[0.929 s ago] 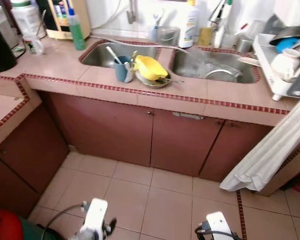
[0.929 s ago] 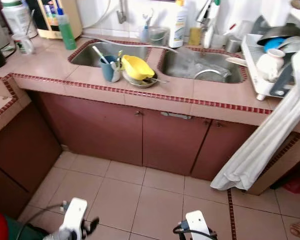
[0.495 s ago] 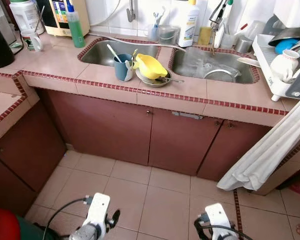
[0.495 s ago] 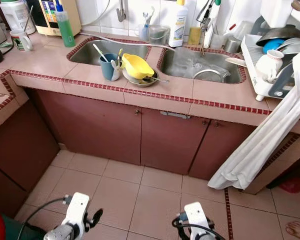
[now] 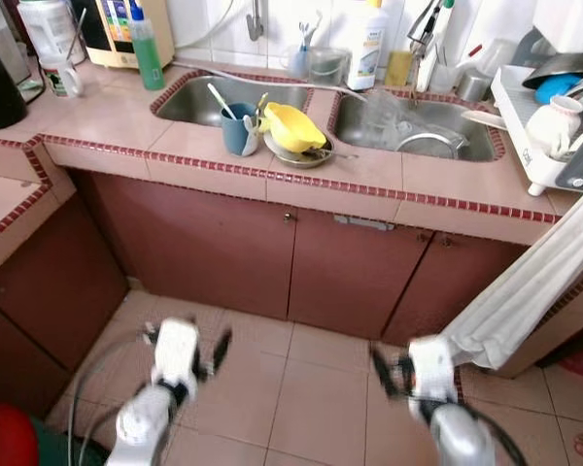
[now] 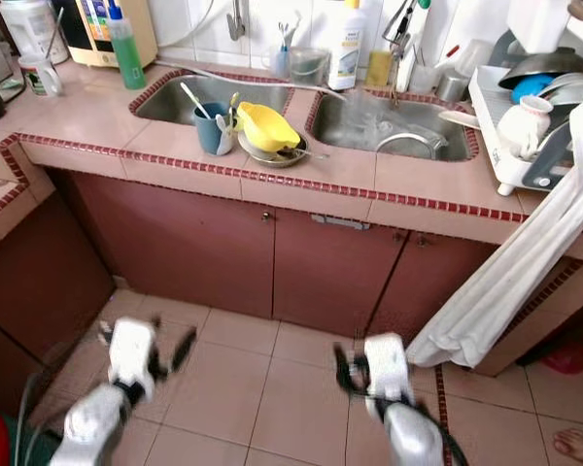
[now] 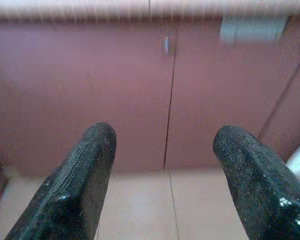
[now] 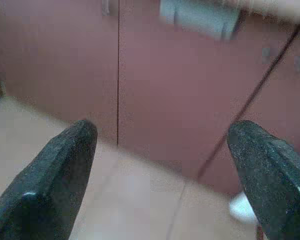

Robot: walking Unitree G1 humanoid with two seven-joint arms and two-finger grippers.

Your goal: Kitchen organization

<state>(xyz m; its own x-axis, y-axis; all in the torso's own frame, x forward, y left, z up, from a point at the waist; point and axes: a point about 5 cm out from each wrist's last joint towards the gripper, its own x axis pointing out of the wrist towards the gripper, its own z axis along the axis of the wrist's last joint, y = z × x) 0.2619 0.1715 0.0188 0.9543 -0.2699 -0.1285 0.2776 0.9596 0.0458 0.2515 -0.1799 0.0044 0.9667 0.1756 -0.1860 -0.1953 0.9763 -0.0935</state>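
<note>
I'm facing the tiled counter [image 5: 107, 121]; everything below is placed from it. On its front edge, in front of the right part of the left sink, a blue cup [image 5: 239, 129] with utensils in it stands touching a yellow bowl [image 5: 293, 127] that lies tilted on a metal plate [image 5: 301, 158]. A green bottle [image 5: 146, 50] stands at the counter's back left, and a white dish rack [image 5: 544, 126] with a white jug sits at its right end. A pale cloth [image 5: 525, 291] hangs off that right end toward the floor. Both arms are up in front of the counter's red cabinet doors [image 5: 214, 252], blurred. My left gripper [image 7: 162, 150] has its fingers spread wide and holds nothing. My right gripper [image 8: 162, 145] is the same, wide apart and empty.
</note>
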